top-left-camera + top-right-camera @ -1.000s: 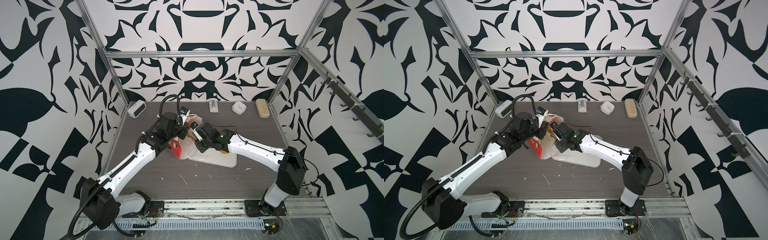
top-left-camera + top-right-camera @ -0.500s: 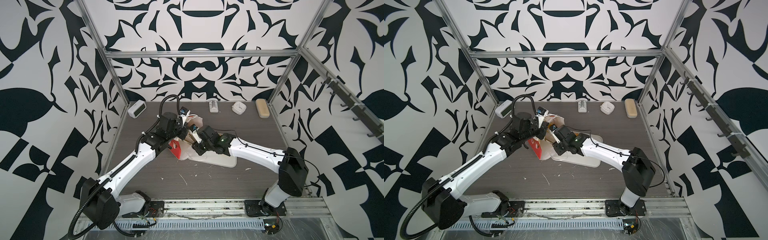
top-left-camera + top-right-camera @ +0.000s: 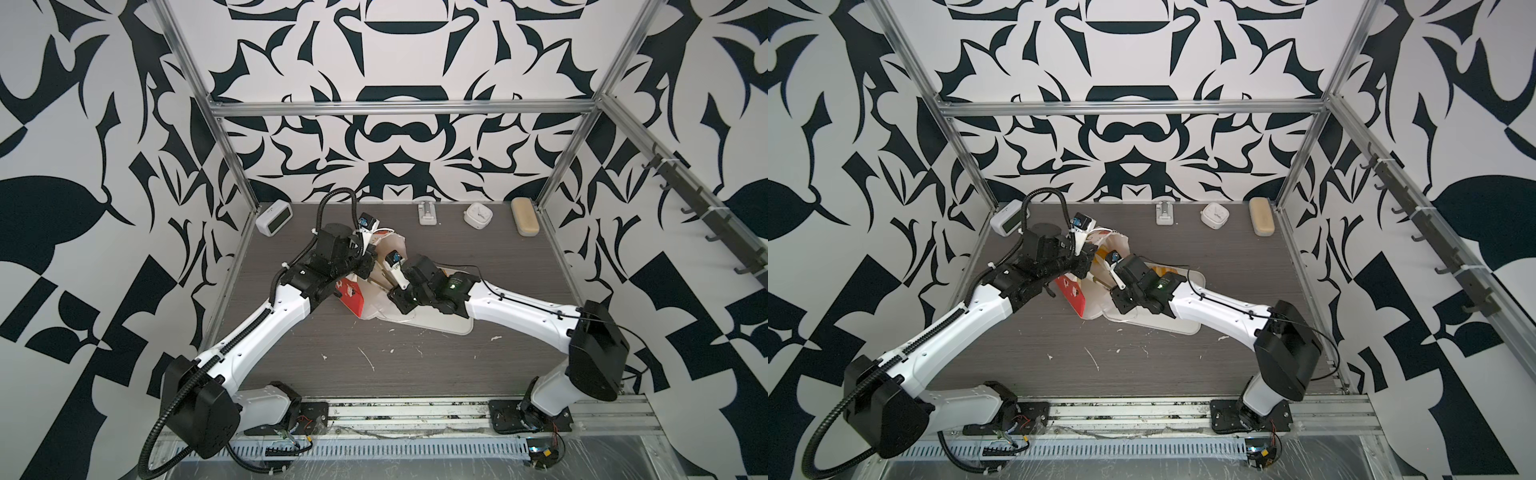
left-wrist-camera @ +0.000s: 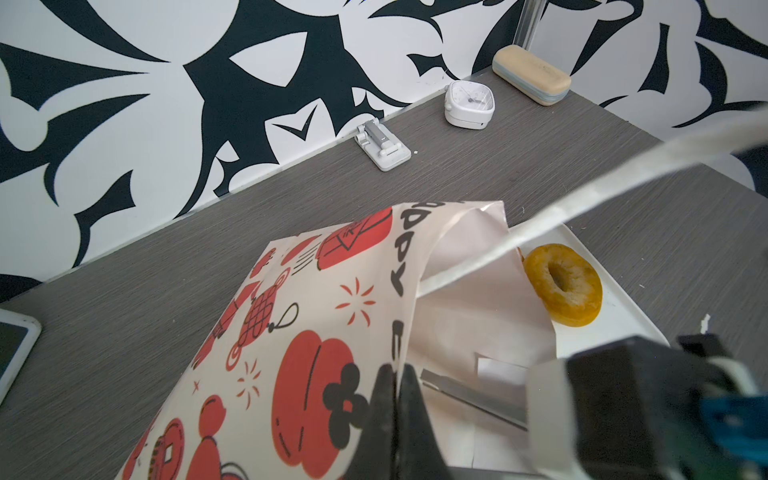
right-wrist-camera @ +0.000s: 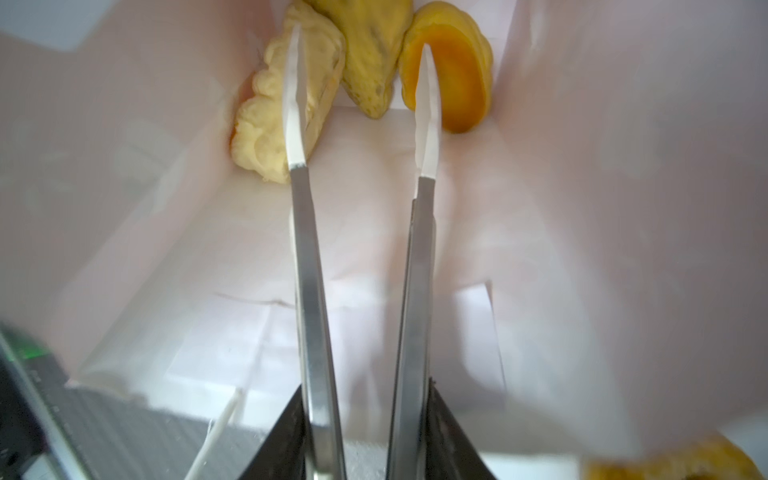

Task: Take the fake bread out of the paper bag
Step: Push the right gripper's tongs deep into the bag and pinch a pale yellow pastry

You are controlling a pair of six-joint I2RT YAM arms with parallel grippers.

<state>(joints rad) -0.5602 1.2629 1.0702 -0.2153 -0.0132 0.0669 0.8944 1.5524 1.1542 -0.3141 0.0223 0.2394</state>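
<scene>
Three fake bread pieces (image 5: 266,120) sit deep in the paper bag (image 4: 316,332), lying sideways, mouth toward the white tray (image 4: 615,316). Left gripper (image 4: 395,382) pinches its rim; right gripper (image 5: 360,37), inside, slightly open, holds nothing.

Lowered the right gripper (image 5: 360,39) slightly, wrist nearer the tray (image 3: 449,326); seemingly drew back a touch toward the paper bag's mouth; parted the jaws a little.

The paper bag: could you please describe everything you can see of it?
The paper bag is cream, printed with red shapes and black letters, white inside, with a white ribbon handle. It sits tilted, its mouth over the white tray. The left claw pinches its rim; the right claw reaches inside, open, toward three pastries.
</scene>
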